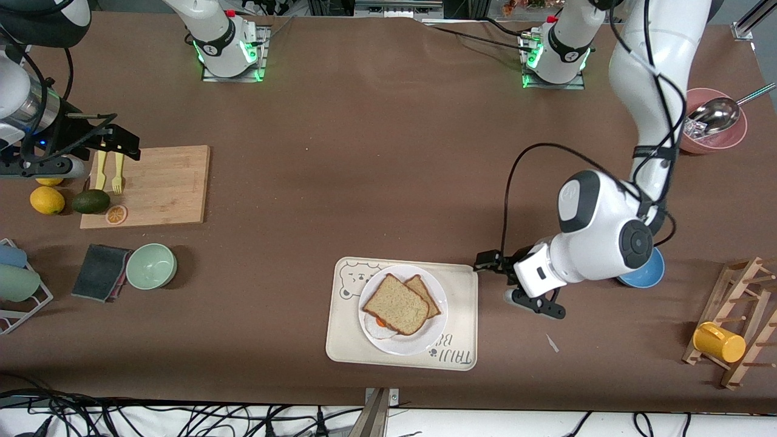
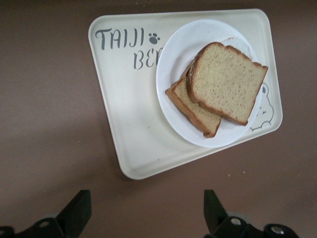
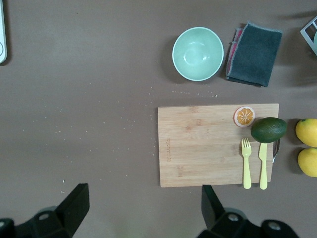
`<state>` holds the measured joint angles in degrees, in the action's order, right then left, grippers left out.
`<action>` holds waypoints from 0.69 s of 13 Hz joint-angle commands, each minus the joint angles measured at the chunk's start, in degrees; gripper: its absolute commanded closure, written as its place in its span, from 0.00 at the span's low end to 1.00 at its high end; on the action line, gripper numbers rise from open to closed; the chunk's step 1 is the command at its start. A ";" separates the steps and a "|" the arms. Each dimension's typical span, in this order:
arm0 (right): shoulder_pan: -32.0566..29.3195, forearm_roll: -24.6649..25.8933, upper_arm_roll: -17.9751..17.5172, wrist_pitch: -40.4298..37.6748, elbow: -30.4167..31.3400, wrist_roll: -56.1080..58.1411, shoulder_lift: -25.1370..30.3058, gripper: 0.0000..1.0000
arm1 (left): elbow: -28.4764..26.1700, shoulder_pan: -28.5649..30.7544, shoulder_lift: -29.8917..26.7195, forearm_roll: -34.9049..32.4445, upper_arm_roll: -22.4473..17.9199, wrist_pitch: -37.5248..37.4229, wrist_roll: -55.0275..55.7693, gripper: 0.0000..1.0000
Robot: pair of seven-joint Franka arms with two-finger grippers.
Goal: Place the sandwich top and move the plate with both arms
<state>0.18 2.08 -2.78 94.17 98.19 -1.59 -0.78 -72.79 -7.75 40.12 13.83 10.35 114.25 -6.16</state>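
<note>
The sandwich top (image 1: 396, 303) (image 2: 225, 82), a brown speckled slice, lies on the white plate (image 1: 410, 347) (image 2: 173, 64). It partly covers a squarer slice (image 1: 423, 293) (image 2: 193, 106) and a fried egg (image 1: 379, 329). The plate rests on a cream bear-print tray (image 1: 340, 346) (image 2: 133, 124). My left gripper (image 1: 516, 285) (image 2: 147, 213) hangs open and empty over bare table just off the tray's edge, toward the left arm's end. My right gripper (image 1: 115, 136) (image 3: 143, 210) is open and empty, up over the table beside the cutting board (image 1: 158, 185) (image 3: 208, 144).
On and beside the cutting board are a yellow fork and knife (image 3: 253, 163), an avocado (image 1: 91, 201), an orange slice and lemons (image 1: 47, 200). Nearby are a green bowl (image 1: 152, 265) and dark cloth (image 1: 100, 272). A blue bowl (image 1: 643, 273), pink bowl with scoop (image 1: 713, 124) and mug rack (image 1: 719, 343) occupy the left arm's end.
</note>
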 commanded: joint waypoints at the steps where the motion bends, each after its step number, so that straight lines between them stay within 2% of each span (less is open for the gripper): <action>1: -0.09 -0.50 0.06 -0.66 -0.45 0.53 -0.02 0.00 | -2.97 0.02 -7.14 -8.61 -0.42 -7.52 1.59 0.00; 3: -0.09 -0.50 0.06 -0.74 -0.45 0.53 0.07 0.00 | -2.97 0.28 -11.80 -12.77 -0.60 -13.85 2.02 0.00; 7: -0.09 -0.50 0.06 -0.74 -0.45 0.53 0.07 0.00 | -2.80 1.60 -19.98 -13.13 -0.86 -25.71 2.46 0.00; 9: -0.09 -0.50 0.06 -0.74 -0.54 0.53 0.07 0.00 | -3.49 1.86 -23.84 -14.26 -1.82 -28.46 2.47 0.00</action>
<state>0.18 2.08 -2.78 94.10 98.19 -1.59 -0.80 -72.99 -6.12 21.13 2.31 8.99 87.17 -4.52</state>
